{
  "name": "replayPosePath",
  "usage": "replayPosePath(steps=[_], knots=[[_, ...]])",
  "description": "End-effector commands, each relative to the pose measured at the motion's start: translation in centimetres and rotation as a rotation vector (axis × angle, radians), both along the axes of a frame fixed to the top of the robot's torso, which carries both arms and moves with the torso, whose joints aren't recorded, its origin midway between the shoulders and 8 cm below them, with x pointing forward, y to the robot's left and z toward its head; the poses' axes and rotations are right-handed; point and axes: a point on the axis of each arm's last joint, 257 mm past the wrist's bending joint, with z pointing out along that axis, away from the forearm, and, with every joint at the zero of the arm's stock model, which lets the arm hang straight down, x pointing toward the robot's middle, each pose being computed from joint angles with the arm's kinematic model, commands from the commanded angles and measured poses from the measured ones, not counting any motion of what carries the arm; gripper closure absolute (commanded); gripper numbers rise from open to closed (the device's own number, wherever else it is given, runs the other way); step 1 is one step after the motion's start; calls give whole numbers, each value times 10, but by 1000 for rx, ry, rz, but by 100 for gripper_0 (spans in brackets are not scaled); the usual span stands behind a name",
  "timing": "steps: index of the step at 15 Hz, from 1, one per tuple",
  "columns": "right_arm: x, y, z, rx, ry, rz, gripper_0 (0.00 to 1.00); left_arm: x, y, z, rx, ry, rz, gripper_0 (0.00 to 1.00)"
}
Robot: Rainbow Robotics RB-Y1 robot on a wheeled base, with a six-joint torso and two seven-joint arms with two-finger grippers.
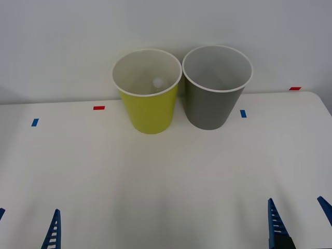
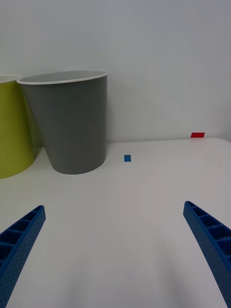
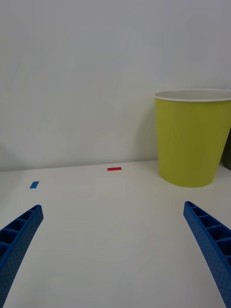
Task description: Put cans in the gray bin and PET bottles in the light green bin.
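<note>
Resting inside the light green bin (image 1: 150, 111), the PET bottle shows as a white cap (image 1: 157, 82) and a faint clear body against the whitish floor, so the bottle half of the task appears done; the gray bin (image 1: 212, 106) stands touching the light green bin at the rim, on its right, and what can be seen of its pale inside holds no can; no can lies on the table (image 1: 166, 176) in front of the light green bin either, so as a judgement nothing further waits to be sorted. Left gripper (image 1: 28, 228) hangs well above the table's near edge, well in front and to the left of the light green bin, fingers spread wide and holding nothing; right gripper (image 1: 300, 220) hangs likewise well in front and to the right, fingers parted and empty. Neither bin carries a brand, label or writing; the small red (image 1: 98, 108) and blue (image 1: 243, 113) tape marks near them are blank.
</note>
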Motion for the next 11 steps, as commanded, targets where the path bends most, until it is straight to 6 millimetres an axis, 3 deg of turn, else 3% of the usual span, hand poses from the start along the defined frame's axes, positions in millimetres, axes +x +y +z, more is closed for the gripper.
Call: replayPosePath(steps=[1,11], knots=[[0,0,0,0,0,0,0,0,0,0,0,0,0,0],[0,0,0,0,0,0,0,0,0,0,0,0,0,0]])
